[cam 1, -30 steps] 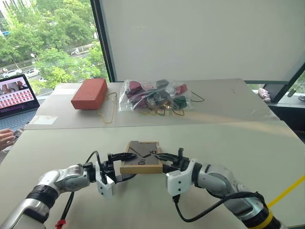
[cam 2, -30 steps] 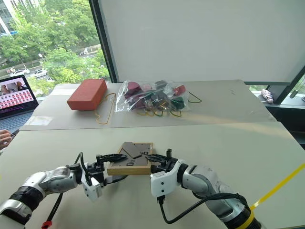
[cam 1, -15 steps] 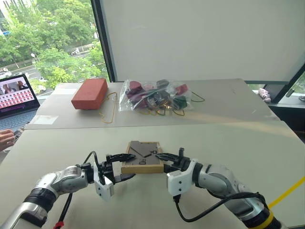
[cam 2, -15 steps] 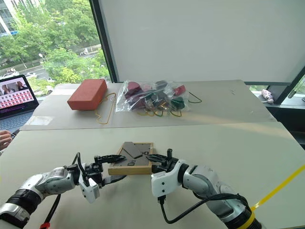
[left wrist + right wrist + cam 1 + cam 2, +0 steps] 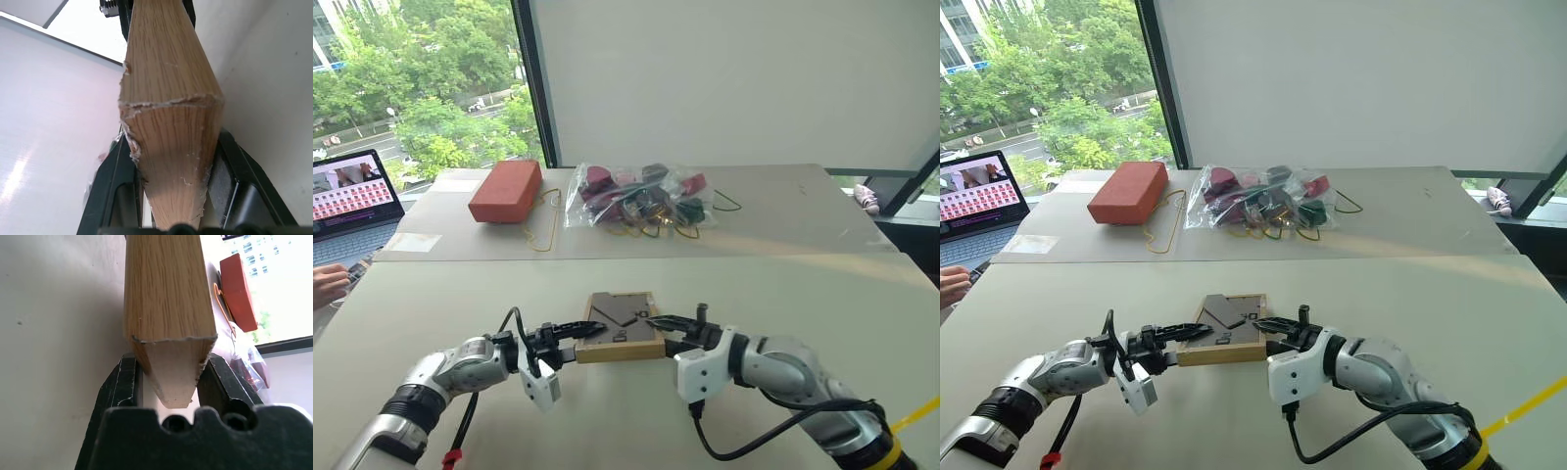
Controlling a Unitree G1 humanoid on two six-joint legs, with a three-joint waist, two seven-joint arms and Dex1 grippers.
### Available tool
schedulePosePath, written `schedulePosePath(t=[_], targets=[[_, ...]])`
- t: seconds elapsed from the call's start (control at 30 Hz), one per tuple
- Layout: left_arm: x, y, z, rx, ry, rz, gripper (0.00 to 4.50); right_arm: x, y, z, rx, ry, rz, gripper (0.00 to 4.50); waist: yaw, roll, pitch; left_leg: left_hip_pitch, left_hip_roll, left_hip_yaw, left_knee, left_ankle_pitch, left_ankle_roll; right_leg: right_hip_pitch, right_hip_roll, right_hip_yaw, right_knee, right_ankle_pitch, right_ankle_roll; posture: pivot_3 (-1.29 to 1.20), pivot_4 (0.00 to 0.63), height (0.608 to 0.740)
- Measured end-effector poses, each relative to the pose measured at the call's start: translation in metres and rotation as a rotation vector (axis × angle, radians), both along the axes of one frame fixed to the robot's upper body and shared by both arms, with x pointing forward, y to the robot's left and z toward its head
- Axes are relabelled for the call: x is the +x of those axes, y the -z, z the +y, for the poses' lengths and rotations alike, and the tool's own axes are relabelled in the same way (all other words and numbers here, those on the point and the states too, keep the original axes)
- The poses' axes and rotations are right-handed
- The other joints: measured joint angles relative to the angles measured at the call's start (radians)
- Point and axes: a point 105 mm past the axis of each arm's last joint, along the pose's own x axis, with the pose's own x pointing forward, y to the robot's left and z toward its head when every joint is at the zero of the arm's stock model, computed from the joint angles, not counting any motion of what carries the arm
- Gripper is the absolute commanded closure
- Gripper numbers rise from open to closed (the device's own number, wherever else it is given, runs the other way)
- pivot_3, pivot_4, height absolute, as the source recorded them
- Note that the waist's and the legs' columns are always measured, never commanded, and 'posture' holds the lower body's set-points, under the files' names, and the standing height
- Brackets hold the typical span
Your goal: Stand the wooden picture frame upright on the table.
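Closing: left gripper now clamps frame opposite right gripper, which is starting to let go.

Office-like room: laptop, pale tables, big window.

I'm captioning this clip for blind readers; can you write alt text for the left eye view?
Two robot grippers, left gripper and right gripper, pinch opposite near corners of a wooden picture frame held backboard-up above a beige table. Behind sit a red-orange block and a clear bag of items.
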Motion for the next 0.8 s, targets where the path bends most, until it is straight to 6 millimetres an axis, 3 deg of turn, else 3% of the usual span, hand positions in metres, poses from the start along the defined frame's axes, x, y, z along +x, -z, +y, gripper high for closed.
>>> schedulePosePath(t=[0.03,0.07,0.13,0.27,0.4,0.53,0.63,0.7,0.8], targets=[[0.000,0.001,0.003,-0.001,-0.012,0.000,3.03,0.012,0.009,-0.028,-0.036,0.107,0.069,1.23,0.002,0.000,0.000,0.000,0.000,0.001,0.000,0.000,0.000,0.000,0.000,0.000,0.000,0.000,0.000,0.00,0.150,0.740],[-0.001,0.001,0.005,0.003,-0.018,0.001,3.03,0.017,0.011,-0.044,-0.055,0.164,0.098,0.91,0.004,0.000,0.000,0.000,0.000,0.001,0.000,0.000,0.000,-0.001,0.000,0.001,0.000,0.000,0.000,0.00,0.150,0.740],[0.000,0.001,0.006,0.007,-0.022,-0.004,3.03,0.020,0.003,-0.051,-0.046,0.175,0.097,0.20,-0.004,0.000,0.000,0.001,0.001,0.001,-0.001,0.000,0.001,-0.002,0.002,0.001,0.002,0.000,-0.001,0.00,0.150,0.740],[0.000,0.001,0.006,0.013,-0.026,-0.009,3.03,0.015,0.000,-0.036,-0.011,0.120,0.086,0.05,-0.013,0.000,0.000,0.001,0.001,0.000,0.000,0.000,0.001,-0.001,0.001,0.001,0.003,-0.001,-0.001,0.00,0.150,0.740],[-0.001,0.001,0.007,0.016,-0.026,-0.012,3.03,0.038,-0.019,-0.022,0.279,0.249,0.258,0.05,-0.019,0.000,0.000,0.000,0.001,0.000,0.001,0.000,0.000,-0.002,0.001,0.001,0.004,0.000,-0.002,0.00,0.150,0.740],[-0.001,0.002,0.007,0.023,-0.022,-0.017,3.03,0.064,-0.069,-0.007,0.580,0.319,0.787,0.05,-0.022,0.001,0.000,0.000,0.001,-0.001,0.001,0.000,0.000,-0.003,0.001,0.001,0.006,0.000,-0.002,0.00,0.150,0.740],[-0.002,0.003,0.004,0.025,-0.012,-0.023,3.03,0.056,-0.103,0.025,0.635,0.187,1.055,0.05,-0.018,0.003,-0.001,0.000,0.002,-0.004,-0.001,-0.001,0.001,-0.003,0.002,-0.003,0.006,0.000,-0.003,0.00,0.150,0.740],[-0.002,0.002,0.003,0.023,-0.008,-0.026,3.03,0.048,-0.104,0.048,0.623,0.115,1.183,0.05,-0.016,0.004,-0.001,-0.001,0.001,-0.004,-0.002,-0.001,0.001,-0.003,0.002,-0.004,0.007,0.000,-0.003,0.00,0.150,0.740],[-0.002,0.002,0.002,0.018,-0.005,-0.028,3.03,0.045,-0.082,0.070,0.547,0.122,1.341,0.05,-0.015,0.004,-0.001,-0.003,0.000,-0.004,0.000,-0.001,0.001,-0.004,0.000,-0.003,0.006,0.001,-0.002,0.00,0.150,0.740]])
